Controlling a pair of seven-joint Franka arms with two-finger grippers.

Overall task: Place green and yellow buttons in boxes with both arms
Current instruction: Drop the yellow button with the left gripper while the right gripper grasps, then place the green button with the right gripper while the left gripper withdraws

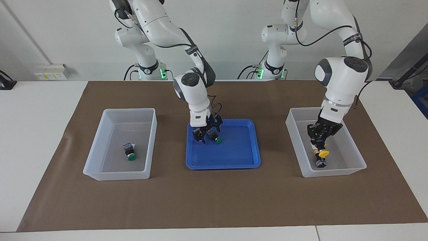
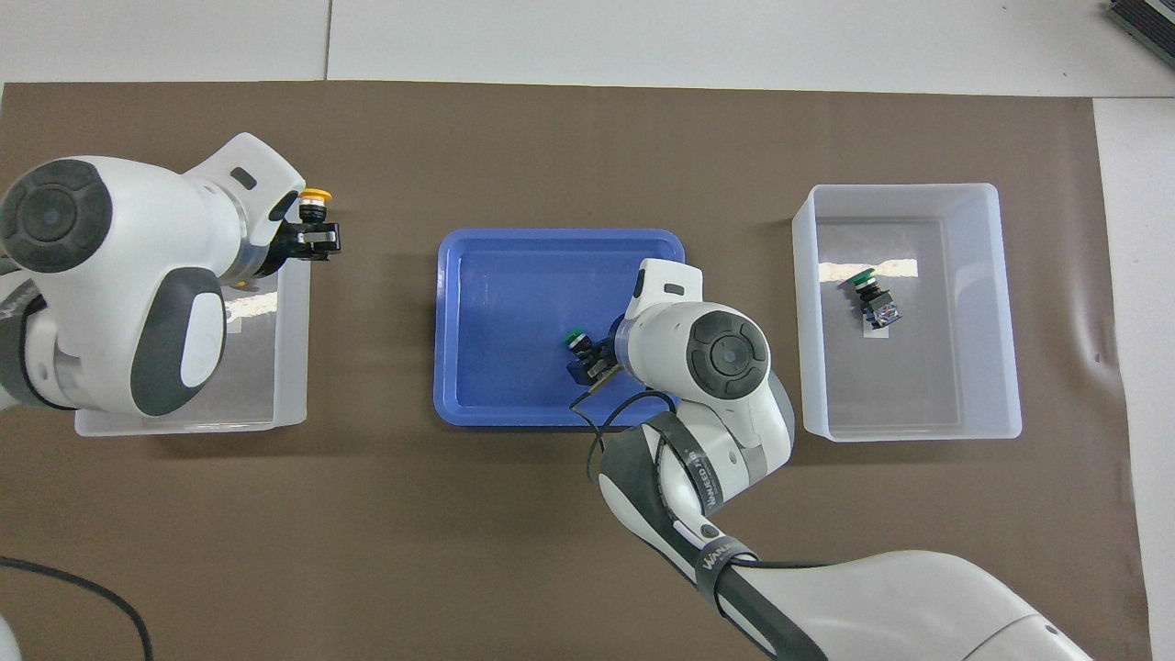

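My left gripper (image 1: 319, 144) is shut on a yellow button (image 1: 321, 153) and holds it cap down inside the box (image 1: 355, 147) at the left arm's end; it also shows in the overhead view (image 2: 317, 239). The dark body of another button (image 1: 321, 163) lies on that box's floor just under it. My right gripper (image 1: 207, 132) is low in the blue tray (image 1: 234, 157), open, its fingers on either side of a green button (image 1: 214, 136), also seen from overhead (image 2: 576, 341). Another green button (image 1: 129, 152) lies in the box (image 1: 100, 127) at the right arm's end.
A brown mat (image 1: 214, 201) covers the middle of the white table and bears both boxes and the tray. The tray stands between the boxes. A grey wall box (image 1: 51, 72) sits off the mat near the right arm's base.
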